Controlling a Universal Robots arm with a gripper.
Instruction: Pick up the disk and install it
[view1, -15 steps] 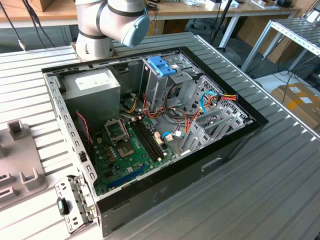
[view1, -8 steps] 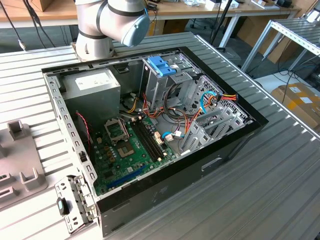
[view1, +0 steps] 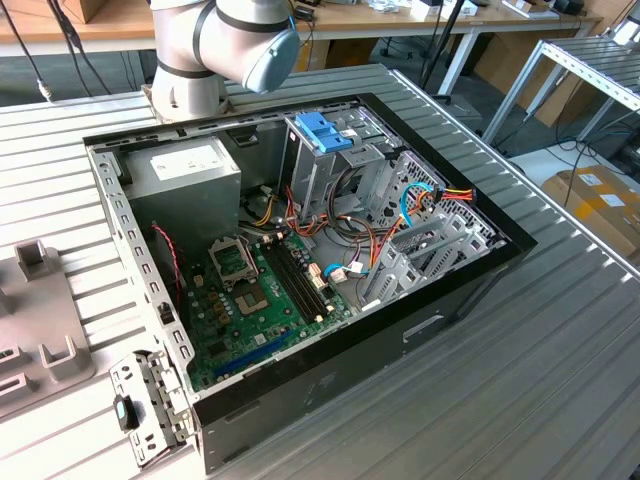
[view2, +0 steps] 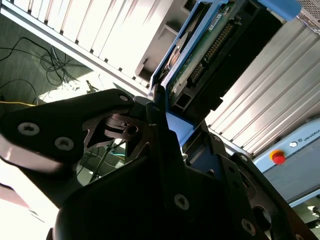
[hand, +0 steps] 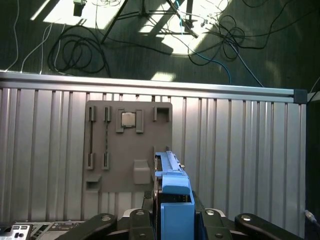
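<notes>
Over the ribbed metal counter (hand: 240, 140), the gripper (hand: 174, 222) is clamping the disk (hand: 169, 167) by its blue carrier.

Both wrist views are showing the dark jaws pressing on the carrier's sides, and in the second wrist view the drive's connector edge and green circuit board are facing the camera. Beyond the disk in the first wrist view, a grey parts holder (hand: 112, 150) is lying on the counter, carrying a square processor chip (hand: 128, 119) in one pocket. In the exterior view the arm (view1: 215, 50) is standing at the far side of an open computer case (view1: 330, 385), where a light-blue bracket (view1: 323, 130) is sitting atop the drive cage (view1: 310, 175).
</notes>
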